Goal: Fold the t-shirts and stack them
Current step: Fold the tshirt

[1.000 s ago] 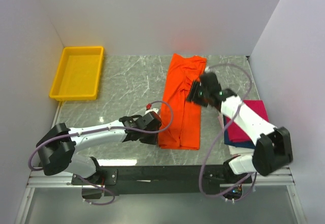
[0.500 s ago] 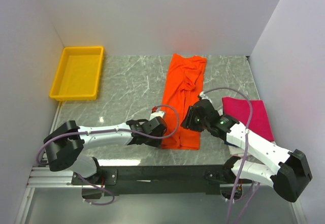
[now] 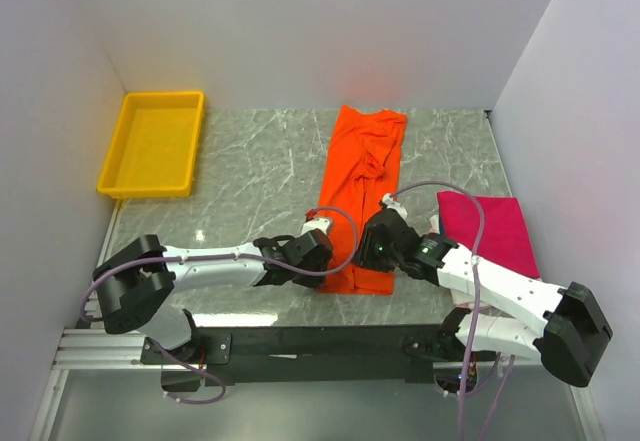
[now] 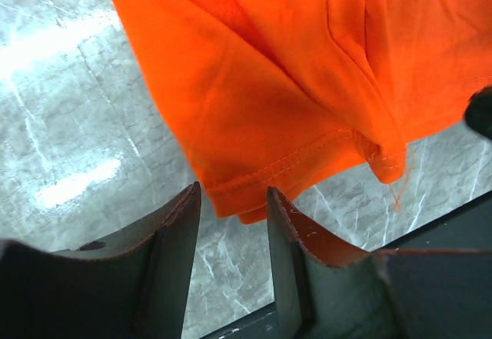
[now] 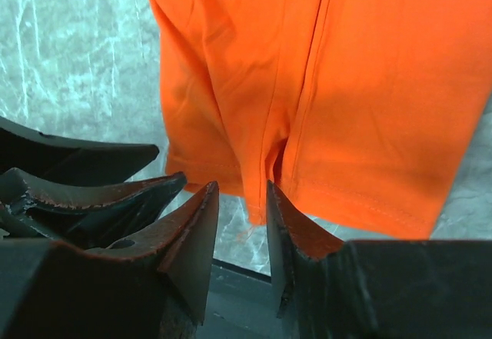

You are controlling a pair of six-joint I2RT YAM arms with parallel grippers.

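Observation:
The orange t-shirt (image 3: pixel 362 176) lies folded into a long strip on the marble table, its hem towards me. My left gripper (image 3: pixel 322 259) is at the hem's left corner. In the left wrist view it (image 4: pixel 232 193) is open, with the orange hem (image 4: pixel 307 85) just reaching between its jaws. My right gripper (image 3: pixel 372 259) is above the hem's middle. In the right wrist view it (image 5: pixel 240 187) is open, with a fold of the hem (image 5: pixel 346 85) lying below its jaws. A folded magenta-pink t-shirt (image 3: pixel 495 229) lies at the right, partly under my right arm.
A yellow plastic tray (image 3: pixel 196 146) stands at the back left. White walls close the table on three sides. A black rail (image 3: pixel 330 341) runs along the near edge. My left gripper's fingers (image 5: pixel 92 189) show close beside the right one.
My right arm swung from the shirt's upper middle down to the near hem. My left gripper slid a little right along the hem's left corner. The shirt has not visibly moved.

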